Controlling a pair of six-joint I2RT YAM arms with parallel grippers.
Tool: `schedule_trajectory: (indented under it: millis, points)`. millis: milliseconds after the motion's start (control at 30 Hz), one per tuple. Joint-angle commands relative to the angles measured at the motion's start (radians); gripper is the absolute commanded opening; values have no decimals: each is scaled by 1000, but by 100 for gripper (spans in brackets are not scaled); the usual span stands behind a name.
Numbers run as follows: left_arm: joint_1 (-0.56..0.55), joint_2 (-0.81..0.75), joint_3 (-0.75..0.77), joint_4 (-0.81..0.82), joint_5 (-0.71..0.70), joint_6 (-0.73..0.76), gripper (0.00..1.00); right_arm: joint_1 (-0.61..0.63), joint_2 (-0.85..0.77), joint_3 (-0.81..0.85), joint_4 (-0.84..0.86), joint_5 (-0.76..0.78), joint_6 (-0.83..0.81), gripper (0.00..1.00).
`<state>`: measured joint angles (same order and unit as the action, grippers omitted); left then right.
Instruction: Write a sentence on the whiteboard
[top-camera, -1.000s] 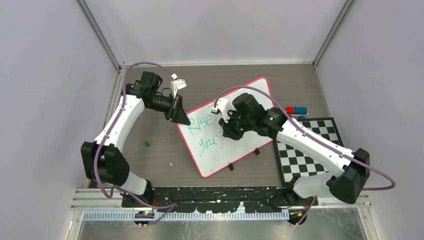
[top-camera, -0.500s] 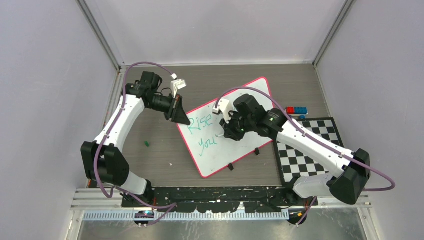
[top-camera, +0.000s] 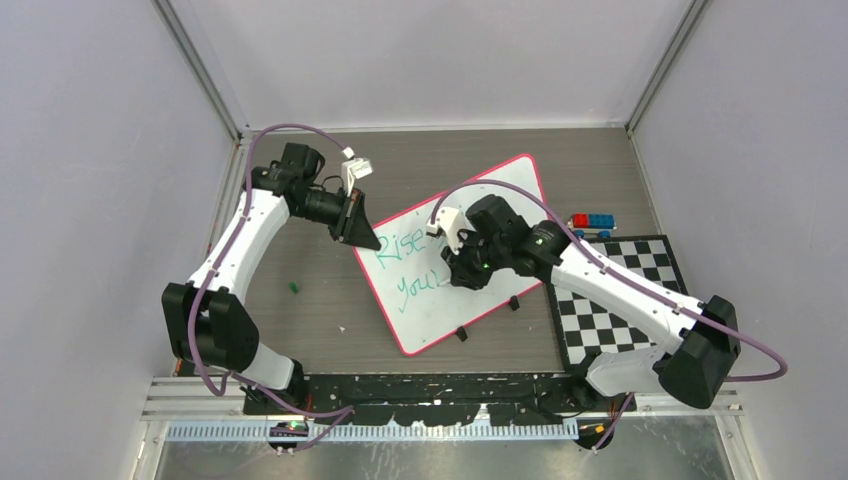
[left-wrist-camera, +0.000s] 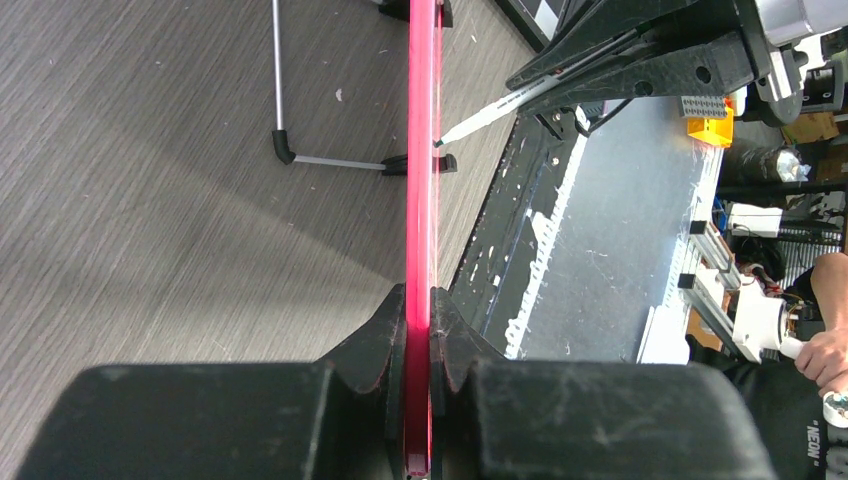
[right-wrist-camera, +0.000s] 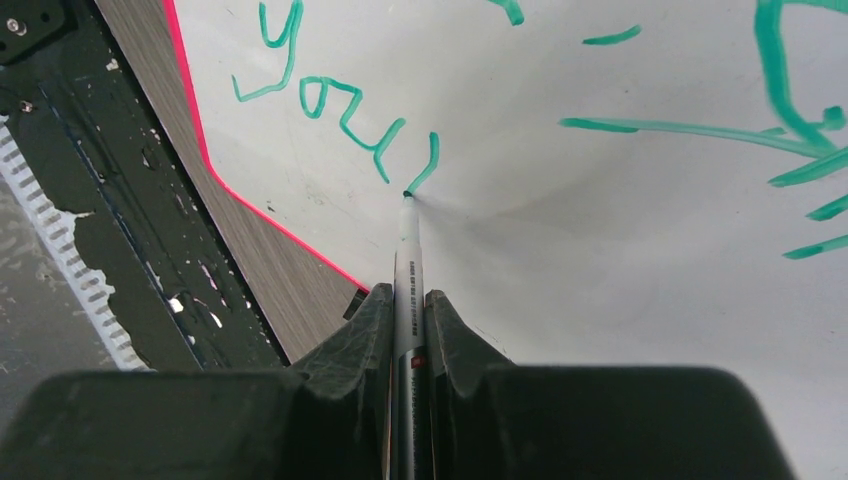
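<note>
The whiteboard (top-camera: 500, 195) lies tilted on the table, white with a pink-red rim. The sentence (top-camera: 412, 262) is in teal marker: "Rise" above, "you" plus a fresh stroke below; it also shows in the right wrist view (right-wrist-camera: 330, 110). My left gripper (top-camera: 362, 236) is shut on the board's left edge; the left wrist view shows the rim (left-wrist-camera: 421, 150) edge-on between the jaws. My right gripper (top-camera: 462, 270) is shut on a grey marker (right-wrist-camera: 408, 270), whose tip touches the board at the end of the last stroke. The marker also shows in the left wrist view (left-wrist-camera: 495, 108).
A black-and-white checkerboard mat (top-camera: 610, 300) lies right of the board. Red and blue bricks (top-camera: 592, 222) sit behind it. A small green piece (top-camera: 294, 288) lies on the table to the left. Small black clips (top-camera: 461, 333) sit along the board's near edge.
My right gripper has moved down and a little right over the second line, adding a new stroke after "you". The left arm and the board have not moved.
</note>
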<state>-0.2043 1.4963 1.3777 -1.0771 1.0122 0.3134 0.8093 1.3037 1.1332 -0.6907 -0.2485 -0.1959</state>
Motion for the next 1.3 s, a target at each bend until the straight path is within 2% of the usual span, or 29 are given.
schedule_trajectory:
  millis: [0, 567, 833, 1000, 1267]
  points:
    - [-27, 18, -14, -1, -31, 30, 0, -11, 6, 68, 40, 34, -1, 0]
    - [-27, 22, -15, -2, -32, 30, 0, -70, -7, 96, 18, 23, -16, 0]
    - [-27, 15, -20, -5, -32, 37, 0, -95, -55, 124, -52, -91, 9, 0]
    - [-28, 17, -25, -3, -30, 38, 0, -173, -95, 79, -74, -135, 10, 0]
    - [-32, 27, -17, -5, -29, 38, 0, -180, -105, 14, -15, -125, 34, 0]
